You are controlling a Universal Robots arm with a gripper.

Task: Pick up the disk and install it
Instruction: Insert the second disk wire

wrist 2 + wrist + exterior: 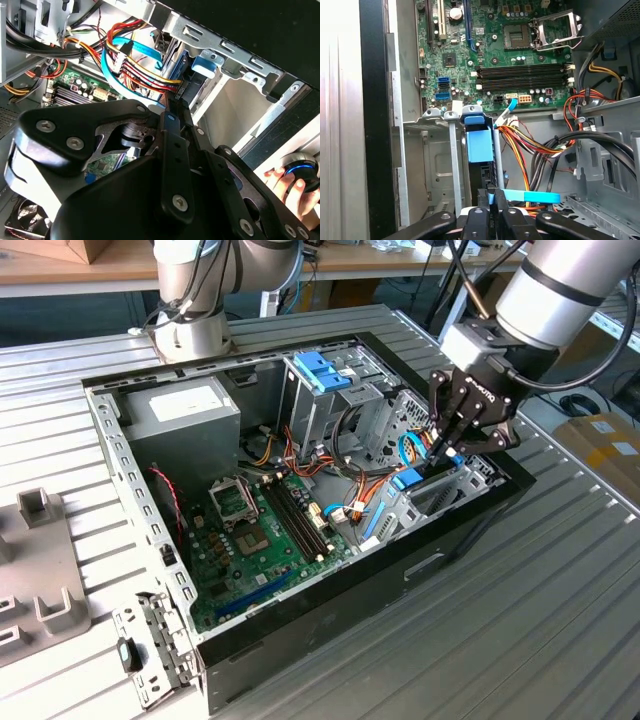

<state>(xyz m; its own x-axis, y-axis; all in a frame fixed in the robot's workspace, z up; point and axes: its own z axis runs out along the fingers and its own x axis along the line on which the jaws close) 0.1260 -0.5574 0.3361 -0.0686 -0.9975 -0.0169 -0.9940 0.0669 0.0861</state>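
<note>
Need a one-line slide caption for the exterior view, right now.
Gripper lowered into the open PC case, at the light-blue disk standing in the drive bay beside the motherboard.

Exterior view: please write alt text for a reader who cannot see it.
A robot arm's pincer reaches down into the drive bay at the exterior view's right of an open computer case, its tips at the light-blue carrier of the disk standing in the bay. The motherboard, bundled cables and a grey power supply lie exposed inside.
</note>
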